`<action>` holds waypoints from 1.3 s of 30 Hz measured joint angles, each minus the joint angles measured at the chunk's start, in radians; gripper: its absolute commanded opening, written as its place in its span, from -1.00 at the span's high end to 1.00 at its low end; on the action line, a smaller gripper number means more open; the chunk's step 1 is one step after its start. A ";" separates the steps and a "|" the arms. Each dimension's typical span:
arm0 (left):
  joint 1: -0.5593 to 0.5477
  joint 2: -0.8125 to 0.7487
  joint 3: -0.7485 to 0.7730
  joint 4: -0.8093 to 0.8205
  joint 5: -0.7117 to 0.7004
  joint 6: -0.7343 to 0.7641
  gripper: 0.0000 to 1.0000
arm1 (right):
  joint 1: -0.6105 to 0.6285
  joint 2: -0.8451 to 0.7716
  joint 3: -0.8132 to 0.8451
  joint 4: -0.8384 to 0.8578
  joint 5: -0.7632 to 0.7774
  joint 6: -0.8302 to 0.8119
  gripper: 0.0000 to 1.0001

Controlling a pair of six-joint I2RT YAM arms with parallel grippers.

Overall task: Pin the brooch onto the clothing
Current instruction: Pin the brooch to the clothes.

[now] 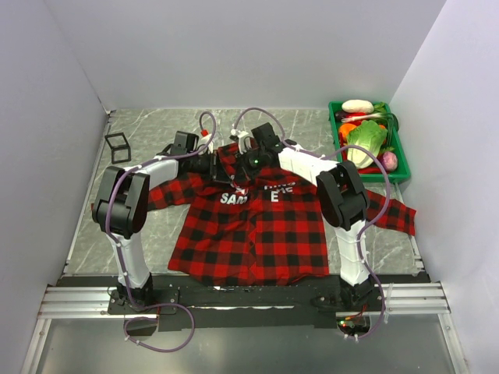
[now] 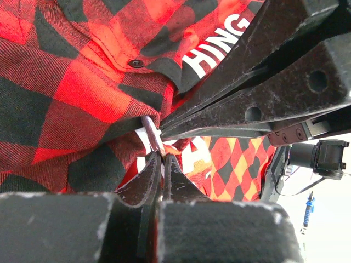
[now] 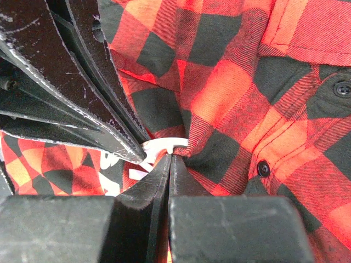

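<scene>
Two arms rise from the near edge of the worktop (image 1: pixel 156 125), left and right, and both lean in over a red-and-black plaid shirt (image 1: pixel 249 234) that lies spread flat, hem toward the bases and sleeves out to either side. White block letters run across its chest, with "SAM" and "E" readable from above.

Just past the letters, up by the collar, the two tools meet tip to tip. The left end effector (image 2: pixel 163 158) is closed. At its tips stands the brooch (image 2: pixel 152 131), a small greyish disc seen edge-on, with a bit of white beside it, and it looks nipped between the fingers. The cloth bunches into a fold right against it, beside the word "HING".

The right end effector (image 3: pixel 170 158) is closed too, its tips pressed into a pucker of the plaid next to that same white bit. I cannot tell whether it actually holds any cloth.

Farther back on the left, a small black wire cube (image 1: pixel 118 145) sits well apart from the shirt. In the far right corner is a green tray (image 1: pixel 333 117) heaped with vegetables (image 1: pixel 366 140).
</scene>
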 measured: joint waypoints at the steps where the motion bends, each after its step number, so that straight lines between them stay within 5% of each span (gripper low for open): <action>1: -0.001 0.000 -0.002 0.002 -0.002 -0.004 0.98 | -0.001 0.000 -0.008 0.008 -0.004 0.002 1.00; 39: -0.006 0.000 -0.033 0.071 0.008 -0.058 0.98 | -0.018 0.000 -0.063 0.070 -0.072 0.007 1.00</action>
